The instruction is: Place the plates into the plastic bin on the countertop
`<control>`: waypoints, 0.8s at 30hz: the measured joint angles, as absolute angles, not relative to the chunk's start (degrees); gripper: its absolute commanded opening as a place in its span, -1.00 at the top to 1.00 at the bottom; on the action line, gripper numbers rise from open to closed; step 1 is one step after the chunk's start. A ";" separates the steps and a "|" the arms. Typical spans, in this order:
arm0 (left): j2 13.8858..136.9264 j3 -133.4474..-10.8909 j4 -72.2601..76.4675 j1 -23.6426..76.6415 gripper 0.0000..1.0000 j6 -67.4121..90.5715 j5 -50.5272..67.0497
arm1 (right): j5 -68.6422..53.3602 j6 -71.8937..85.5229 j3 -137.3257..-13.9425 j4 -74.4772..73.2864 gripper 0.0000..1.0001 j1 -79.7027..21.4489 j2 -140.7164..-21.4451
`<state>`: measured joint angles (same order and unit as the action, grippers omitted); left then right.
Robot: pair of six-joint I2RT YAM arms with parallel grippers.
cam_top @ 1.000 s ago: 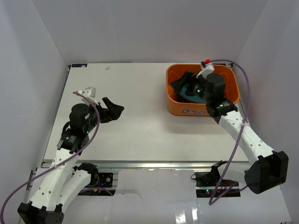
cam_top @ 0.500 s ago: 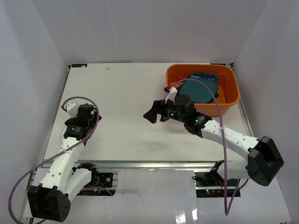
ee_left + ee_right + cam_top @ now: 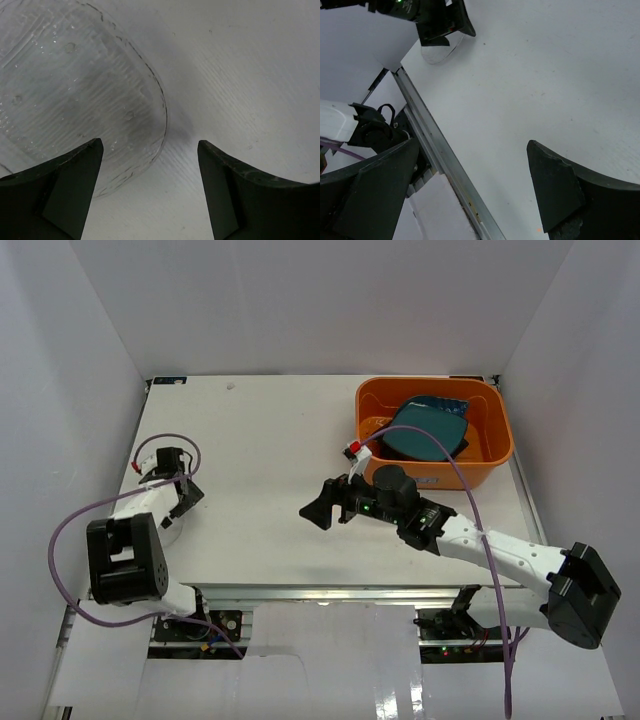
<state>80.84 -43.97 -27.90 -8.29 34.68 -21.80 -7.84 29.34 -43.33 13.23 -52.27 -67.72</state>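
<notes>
The orange plastic bin (image 3: 497,438) stands at the back right of the white countertop (image 3: 270,420). It holds stacked plates, with a dark teal one (image 3: 425,432) on top. A clear plate (image 3: 65,85) lies on the countertop near the left front edge; it also shows in the right wrist view (image 3: 439,51). My left gripper (image 3: 180,502) is open just above the clear plate's rim, with the rim between its fingers in the left wrist view (image 3: 150,192). My right gripper (image 3: 318,512) is open and empty over the middle of the countertop, and it also shows in the right wrist view (image 3: 472,192).
White walls close in the back and both sides. The table's metal front rail (image 3: 440,150) runs below my right gripper. Purple cables loop off both arms.
My right gripper left the bin and swung left to mid-table, leaving the teal plate inside. My left arm folded back toward the left front edge, down over the clear plate.
</notes>
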 measured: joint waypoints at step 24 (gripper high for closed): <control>69.38 -47.00 -21.45 14.46 1.00 25.85 -5.45 | -12.53 21.93 -52.73 6.28 -0.86 -43.83 -70.13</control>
